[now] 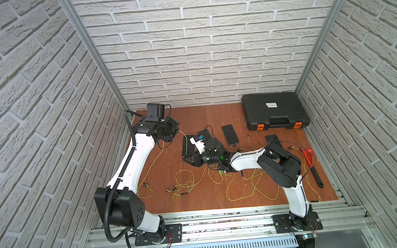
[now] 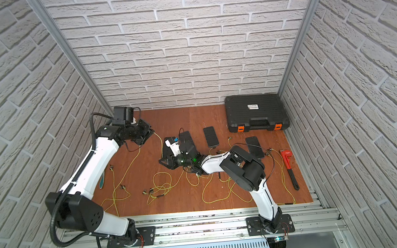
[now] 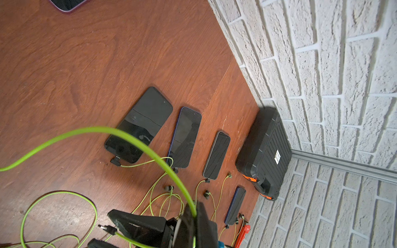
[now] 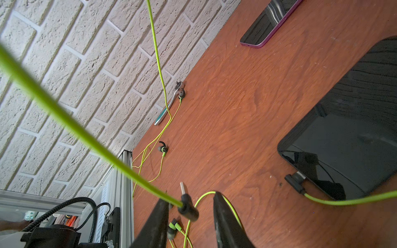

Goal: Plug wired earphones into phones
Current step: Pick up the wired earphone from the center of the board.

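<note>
The left arm [image 1: 134, 165] rears at ten o'clock on the wooden table [image 1: 199, 122], its left gripper [image 3: 194, 214] clamping a thin yellow-green earphone cord [image 3: 96, 128], while the right arm [image 1: 245, 159] stretches low, its right gripper [image 4: 190, 196] with tapered fingers [image 4: 223, 219] apart around the L-shaped dark plug [image 4: 189, 211], a glossy flat phone [image 1: 230, 134] at its two o'clock.

Left hand [image 3: 194, 209] is pinched shut and raised; right hand [image 4: 190, 196] hangs low, jaws apart.

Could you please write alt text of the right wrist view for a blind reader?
An angled dark plug on a yellow-green cord sits between the right gripper's open jaws above a wooden table. A black phone nearby has a second plug in it; earbuds and a ratchet lie toward the brick wall.
</note>
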### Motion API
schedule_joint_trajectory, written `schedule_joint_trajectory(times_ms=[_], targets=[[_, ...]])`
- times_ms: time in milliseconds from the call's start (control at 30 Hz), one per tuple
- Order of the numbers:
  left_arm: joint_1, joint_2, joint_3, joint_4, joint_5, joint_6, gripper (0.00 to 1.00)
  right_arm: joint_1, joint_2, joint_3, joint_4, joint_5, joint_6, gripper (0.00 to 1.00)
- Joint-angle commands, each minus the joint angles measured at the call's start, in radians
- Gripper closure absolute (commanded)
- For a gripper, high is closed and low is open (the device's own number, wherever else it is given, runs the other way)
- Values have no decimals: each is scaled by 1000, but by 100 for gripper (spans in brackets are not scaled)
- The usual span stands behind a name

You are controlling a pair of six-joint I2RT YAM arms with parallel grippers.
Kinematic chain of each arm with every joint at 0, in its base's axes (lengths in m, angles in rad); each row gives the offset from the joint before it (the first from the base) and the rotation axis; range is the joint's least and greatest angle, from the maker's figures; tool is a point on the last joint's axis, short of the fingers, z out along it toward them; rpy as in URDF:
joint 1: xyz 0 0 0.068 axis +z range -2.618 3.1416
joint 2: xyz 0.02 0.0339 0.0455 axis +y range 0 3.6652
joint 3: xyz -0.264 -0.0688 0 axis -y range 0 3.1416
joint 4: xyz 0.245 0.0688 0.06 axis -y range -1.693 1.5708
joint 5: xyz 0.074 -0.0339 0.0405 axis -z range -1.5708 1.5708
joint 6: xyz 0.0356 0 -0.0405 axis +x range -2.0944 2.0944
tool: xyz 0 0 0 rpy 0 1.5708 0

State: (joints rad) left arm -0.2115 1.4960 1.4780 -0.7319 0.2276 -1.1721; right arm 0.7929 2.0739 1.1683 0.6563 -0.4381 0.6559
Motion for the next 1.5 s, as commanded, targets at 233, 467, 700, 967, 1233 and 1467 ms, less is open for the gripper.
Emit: schedule_joint_trajectory(times_ms=[233, 467, 700, 967, 1233, 1467], targets=[[6, -22, -24, 41, 18, 4, 100, 9, -59, -20, 46, 21, -27, 67], [6, -22, -30, 51, 27, -2, 100, 9, -67, -27, 66, 33, -38, 67], [6, -23, -31, 51, 29, -3, 100, 11, -60, -20, 63, 27, -38, 67], [6, -22, -39, 55, 32, -5, 100, 13, -63, -21, 60, 29, -48, 76], [6, -19, -48, 49, 27, 6, 100, 13, -75, -25, 46, 26, -60, 87], [13, -17, -54, 23, -6, 72, 93, 9, -89, -26, -2, 9, -63, 94]])
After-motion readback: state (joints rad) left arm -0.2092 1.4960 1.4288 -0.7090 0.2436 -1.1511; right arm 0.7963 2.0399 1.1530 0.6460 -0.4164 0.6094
